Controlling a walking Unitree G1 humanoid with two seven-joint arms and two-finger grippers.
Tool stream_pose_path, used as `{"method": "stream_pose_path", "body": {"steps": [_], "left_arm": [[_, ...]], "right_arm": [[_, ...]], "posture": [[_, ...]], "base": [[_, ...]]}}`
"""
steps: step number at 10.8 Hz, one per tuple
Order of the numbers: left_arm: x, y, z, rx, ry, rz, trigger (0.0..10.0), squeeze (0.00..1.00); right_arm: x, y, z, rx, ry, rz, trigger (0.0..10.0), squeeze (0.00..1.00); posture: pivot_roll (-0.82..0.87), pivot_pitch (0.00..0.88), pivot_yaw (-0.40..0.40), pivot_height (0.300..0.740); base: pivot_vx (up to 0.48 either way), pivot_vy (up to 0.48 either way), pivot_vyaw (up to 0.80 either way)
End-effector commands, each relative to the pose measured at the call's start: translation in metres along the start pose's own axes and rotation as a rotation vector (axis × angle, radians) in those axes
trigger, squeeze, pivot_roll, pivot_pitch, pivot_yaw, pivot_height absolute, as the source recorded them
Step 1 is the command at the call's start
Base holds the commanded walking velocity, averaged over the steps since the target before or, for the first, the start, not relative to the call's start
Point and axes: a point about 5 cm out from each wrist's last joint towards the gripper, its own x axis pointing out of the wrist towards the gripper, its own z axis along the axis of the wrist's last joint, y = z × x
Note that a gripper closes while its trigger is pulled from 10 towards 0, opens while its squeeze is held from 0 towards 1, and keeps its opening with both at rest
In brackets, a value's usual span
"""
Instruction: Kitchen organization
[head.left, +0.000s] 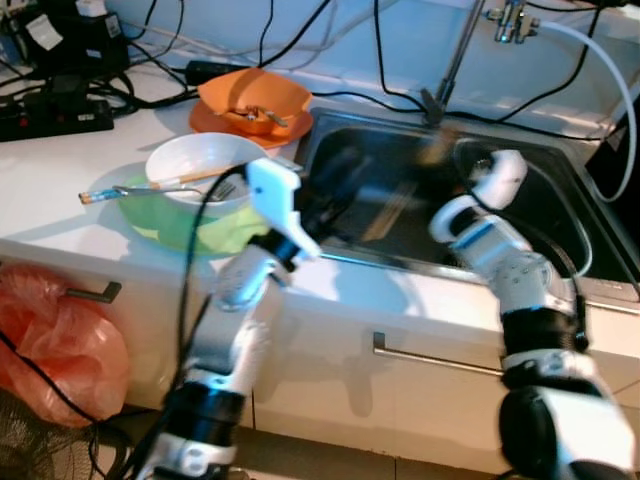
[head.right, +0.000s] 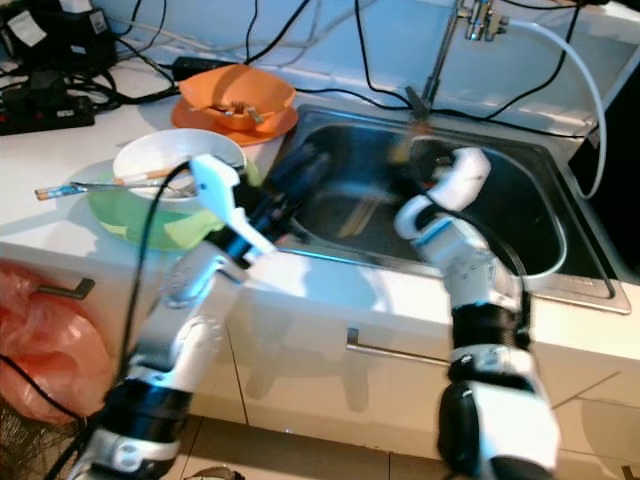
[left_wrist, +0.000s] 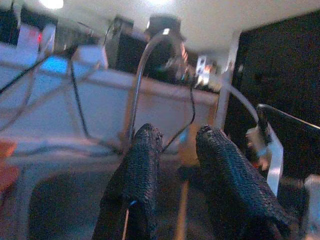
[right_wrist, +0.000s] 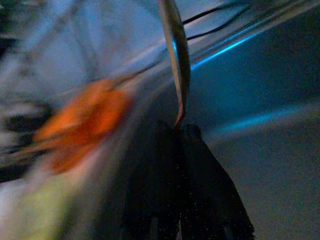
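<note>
Both arms reach over the steel sink (head.left: 560, 235). In the right wrist view, my right gripper (right_wrist: 179, 131) is shut on a thin pale wooden utensil (right_wrist: 175, 50) that sticks out past its tips. The head view shows that utensil as a blurred brown streak (head.left: 390, 210) across the sink bowl, with my right gripper (head.left: 445, 155) near the faucet base. My left gripper (head.left: 330, 190) hangs over the sink's left edge. Its fingers (left_wrist: 142, 150) stand apart with nothing between them, and the wooden stick (left_wrist: 182, 200) lies beyond them.
On the counter to the left, a white bowl (head.left: 195, 160) with chopsticks (head.left: 140, 186) and a fork sits in a green dish (head.left: 175, 228). An orange bowl on an orange plate (head.left: 255, 98) stands behind it. The faucet (head.left: 455, 60), cables, a power strip (head.left: 55, 112) and a red bag (head.left: 50, 340) are nearby.
</note>
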Motion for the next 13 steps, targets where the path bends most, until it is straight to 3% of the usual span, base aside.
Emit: {"method": "stream_pose_path", "body": {"steps": [1,2,4,6,8,9,10,11,12,13], "left_arm": [[-0.002,-0.002,0.0,-0.014,0.021,0.002,10.0,1.0],[-0.01,0.005,-0.003,-0.04,0.075,0.048,10.0,1.0],[-0.019,0.017,-0.011,-0.022,0.202,0.121,10.0,1.0],[-0.023,0.015,-0.012,-0.006,0.319,0.056,10.0,1.0],[-0.022,0.012,-0.01,-0.021,0.371,0.006,10.0,1.0],[-0.021,0.01,-0.006,-0.021,0.372,-0.01,10.0,1.0],[-0.021,0.01,-0.004,-0.022,0.376,-0.01,10.0,1.0],[-0.021,0.01,-0.003,-0.017,0.379,-0.009,10.0,1.0],[-0.023,0.013,-0.003,-0.014,0.398,0.011,10.0,1.0],[-0.024,0.013,-0.003,-0.017,0.408,0.012,10.0,1.0]], "right_arm": [[0.001,-0.005,0.01,-0.061,-0.045,-0.041,0.0,0.0],[0.002,-0.018,0.014,-0.225,-0.06,-0.122,0.0,0.0],[0.0,-0.03,0.008,-0.37,-0.022,-0.177,0.0,0.0],[0.002,-0.035,-0.004,-0.517,0.059,-0.186,0.0,0.0],[0.002,-0.037,-0.014,-0.653,0.126,-0.172,0.0,0.0],[0.002,-0.035,-0.018,-0.671,0.138,-0.136,0.0,0.0],[0.002,-0.036,-0.018,-0.687,0.14,-0.135,8.7,1.0],[0.002,-0.037,-0.018,-0.707,0.139,-0.149,8.7,1.0],[0.002,-0.037,-0.019,-0.708,0.138,-0.15,10.0,1.0],[0.002,-0.037,-0.02,-0.702,0.14,-0.141,10.0,1.0]], "posture": [[0.1,0.036,-0.105,0.74],[0.11,0.039,-0.102,0.74],[0.12,0.039,-0.099,0.74],[0.13,0.039,-0.093,0.74],[0.13,0.036,-0.083,0.74],[0.13,0.035,-0.08,0.74],[0.13,0.034,-0.077,0.74],[0.13,0.034,-0.077,0.74],[0.14,0.032,-0.076,0.74],[0.14,0.033,-0.078,0.74]], "base": [[0.0,0.0,0.0],[0.0,0.0,0.0],[0.0,0.0,0.0],[0.0,0.0,0.0],[0.0,0.0,0.0],[0.0,0.0,0.0],[0.0,0.0,0.0],[0.0,0.0,0.0],[0.0,0.0,0.0],[0.0,0.0,0.0]]}}
